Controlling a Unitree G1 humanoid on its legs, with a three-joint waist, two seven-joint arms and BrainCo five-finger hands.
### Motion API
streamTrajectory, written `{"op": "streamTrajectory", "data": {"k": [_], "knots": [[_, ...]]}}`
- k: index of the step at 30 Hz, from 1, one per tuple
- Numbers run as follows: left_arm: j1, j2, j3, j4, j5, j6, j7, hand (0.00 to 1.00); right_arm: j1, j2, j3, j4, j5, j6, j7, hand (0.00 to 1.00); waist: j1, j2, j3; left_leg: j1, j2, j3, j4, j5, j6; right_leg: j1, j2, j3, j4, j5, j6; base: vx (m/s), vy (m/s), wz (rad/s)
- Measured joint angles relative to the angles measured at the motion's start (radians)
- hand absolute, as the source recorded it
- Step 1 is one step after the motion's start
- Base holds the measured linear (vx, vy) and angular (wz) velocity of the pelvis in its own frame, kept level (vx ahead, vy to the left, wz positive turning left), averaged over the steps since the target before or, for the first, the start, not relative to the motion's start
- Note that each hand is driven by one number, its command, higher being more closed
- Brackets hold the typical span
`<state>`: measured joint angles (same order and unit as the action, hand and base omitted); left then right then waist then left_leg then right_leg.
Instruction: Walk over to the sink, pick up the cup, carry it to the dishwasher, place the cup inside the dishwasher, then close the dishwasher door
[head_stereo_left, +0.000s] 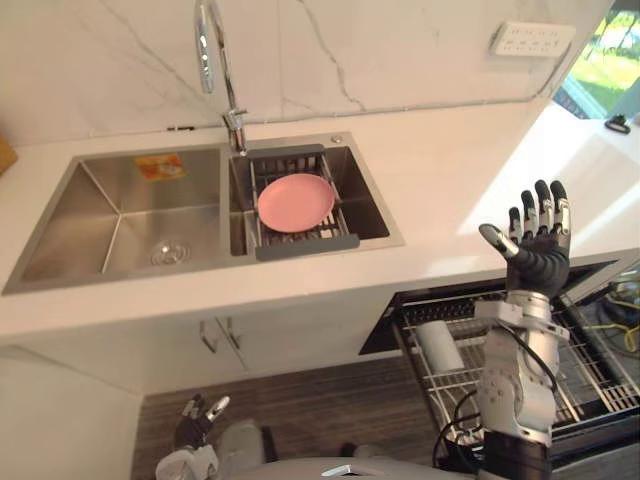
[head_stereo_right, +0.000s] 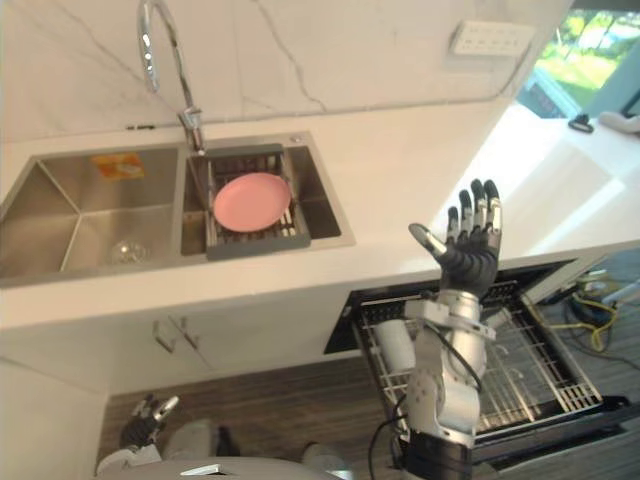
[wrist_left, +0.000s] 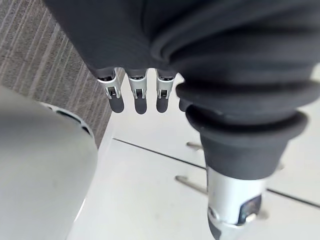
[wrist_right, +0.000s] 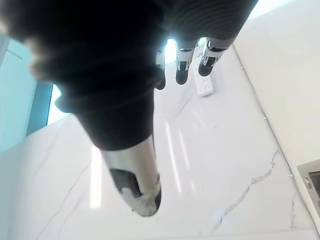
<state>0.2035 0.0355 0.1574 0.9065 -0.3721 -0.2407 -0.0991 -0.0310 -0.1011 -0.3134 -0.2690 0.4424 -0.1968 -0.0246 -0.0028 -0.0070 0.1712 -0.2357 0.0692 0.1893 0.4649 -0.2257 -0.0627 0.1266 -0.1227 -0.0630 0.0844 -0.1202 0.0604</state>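
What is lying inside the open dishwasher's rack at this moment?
A pale cup lies in the dishwasher rack, near its left side. The right arm covers the rack's middle, so nothing can be told there.

Dishwasher rack (head_stereo_right: 530, 365): part behind R arm (head_stereo_right: 445, 390), part off-frame.

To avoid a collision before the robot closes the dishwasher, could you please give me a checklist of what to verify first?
1. Cup inside the dishwasher: ok, it lies in the rack.
2. Right robot hand empty: ok, it is open and raised above the rack.
3. Left robot hand empty: ok, it is open and low by the cabinet doors.
4. Rack pushed in: not ok, it is pulled out.
5. Dishwasher closed: not ok, it is open.
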Motion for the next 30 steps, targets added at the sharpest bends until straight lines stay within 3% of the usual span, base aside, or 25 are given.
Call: {"op": "streamTrajectory", "data": {"k": [2,3,5,6,8,9,11,12,13,14,15,16,22,26,30], "knots": [[0.018,-0.002,0.008,-0.018,0.002,-0.008,0.001,0.0,-0.015,0.0,0.018,0.014,0.001,-0.002,-0.001,0.0,0.005,0.011,0.006,0.005,0.006,-0.064,-0.145,0.069,-0.028,0.041,-0.014,0.023,-0.014,-0.027,0.025,0.32,0.36,-0.44],[0.025,0.001,0.041,-0.022,0.001,-0.006,0.005,0.0,-0.012,0.014,0.057,0.015,0.0,-0.006,-0.001,0.0,0.009,-0.015,0.004,0.018,-0.011,-0.055,-0.137,0.055,-0.033,0.072,-0.051,0.064,-0.03,-0.062,0.027,0.37,0.372,-0.58],[0.025,0.019,0.039,-0.024,0.003,-0.006,0.005,0.0,-0.016,0.007,0.08,0.01,-0.009,-0.014,0.001,0.0,0.007,-0.034,0.002,0.012,-0.037,-0.033,-0.107,0.005,-0.02,0.076,-0.078,0.078,-0.027,-0.093,-0.006,0.36,0.281,-0.35],[0.019,0.029,0.04,-0.022,0.003,0.003,0.013,0.0,-0.022,0.006,0.094,0.008,-0.017,-0.021,0.002,0.0,0.005,-0.046,0.01,0.005,-0.05,-0.024,-0.065,-0.037,0.029,0.042,-0.079,0.089,0.122,-0.103,0.02,0.46,0.214,-0.19],[0.019,0.034,0.039,-0.011,0.005,0.015,0.025,0.0,-0.017,0.011,0.106,0.008,-0.017,-0.02,0.002,0.0,0.017,-0.049,0.011,0.047,-0.063,-0.011,-0.071,-0.061,0.07,0.002,-0.078,0.08,0.282,-0.103,0.033,0.5,0.199,-0.21],[0.029,0.044,0.035,0.027,0.019,0.032,0.035,0.0,-0.017,0.015,0.118,-0.004,-0.017,-0.02,0.002,0.0,0.018,-0.054,0.017,0.138,-0.085,-0.007,-0.14,-0.059,0.09,-0.059,-0.083,0.082,0.478,-0.051,0.062,0.39,0.151,0.15],[0.039,0.056,0.03,0.027,0.055,0.04,0.041,0.0,-0.022,0.012,0.119,-0.028,-0.017,-0.02,0.002,0.0,0.004,-0.061,0.029,0.179,-0.093,-0.025,-0.215,-0.019,0.087,-0.126,-0.071,0.088,0.587,-0.042,0.076,0.26,0.095,0.22],[0.049,0.058,0.023,0.019,0.072,0.035,0.042,0.0,-0.038,0.014,0.137,-0.033,-0.018,-0.02,0.002,0.0,0.009,-0.064,0.032,0.213,-0.085,-0.012,-0.253,0.01,0.062,-0.179,-0.069,0.066,0.624,-0.038,0.062,0.23,0.034,0.15],[0.051,0.063,0.014,0.018,0.073,0.043,0.055,0.0,-0.056,0.013,0.154,-0.038,-0.02,-0.021,0.002,0.0,-0.004,-0.058,0.034,0.233,-0.062,-0.007,-0.288,0.11,0.05,-0.244,-0.06,0.003,0.606,-0.033,0.042,0.2,0.011,0.24],[0.056,0.073,0.007,0.018,0.07,0.044,0.057,0.0,-0.06,0.022,0.155,-0.037,-0.024,-0.023,0.001,0.0,-0.005,-0.073,0.034,0.232,-0.073,-0.013,-0.286,0.123,0.064,-0.259,-0.064,-0.022,0.539,0.015,0.021,0.16,-0.02,0.62],[0.042,0.092,0.001,0.02,0.068,0.048,0.059,0.0,-0.061,0.035,0.151,-0.034,-0.034,-0.023,0.0,0.0,-0.011,-0.091,0.036,0.226,-0.095,-0.047,-0.28,0.128,0.057,-0.254,-0.071,-0.033,0.488,0.01,0.02,0.14,-0.063,0.29],[0.039,0.083,-0.007,0.008,0.07,0.051,0.058,0.0,-0.061,0.035,0.152,-0.026,-0.042,-0.018,0.0,0.0,0.008,-0.073,0.031,0.225,-0.077,-0.092,-0.289,0.148,0.061,-0.211,-0.053,-0.04,0.389,0.013,0.02,0.13,-0.079,0.07],[0.068,0.069,0.0,0.008,0.07,0.064,0.064,0.0,-0.06,0.027,0.123,-0.029,-0.052,-0.018,-0.006,0.0,0.013,-0.066,0.024,0.236,-0.08,-0.073,-0.292,0.131,0.058,-0.037,-0.031,-0.063,0.009,0.059,0.052,-0.04,-0.052,-0.43],[0.087,0.04,0.031,0.009,0.06,0.05,0.061,0.0,-0.06,-0.011,0.129,-0.029,-0.052,-0.017,-0.005,0.0,0.021,-0.04,-0.021,0.236,-0.075,-0.087,-0.314,0.147,0.051,-0.03,-0.023,-0.091,-0.05,0.089,0.031,-0.1,-0.025,-0.2],[0.087,0.033,0.037,0.01,0.064,0.004,0.046,0.0,-0.058,-0.029,0.127,-0.029,-0.057,-0.017,0.002,0.0,0.038,-0.036,-0.036,0.205,-0.056,-0.113,-0.308,0.167,0.053,-0.023,-0.006,-0.138,-0.073,0.103,0.021,-0.03,-0.074,0.26]]}}
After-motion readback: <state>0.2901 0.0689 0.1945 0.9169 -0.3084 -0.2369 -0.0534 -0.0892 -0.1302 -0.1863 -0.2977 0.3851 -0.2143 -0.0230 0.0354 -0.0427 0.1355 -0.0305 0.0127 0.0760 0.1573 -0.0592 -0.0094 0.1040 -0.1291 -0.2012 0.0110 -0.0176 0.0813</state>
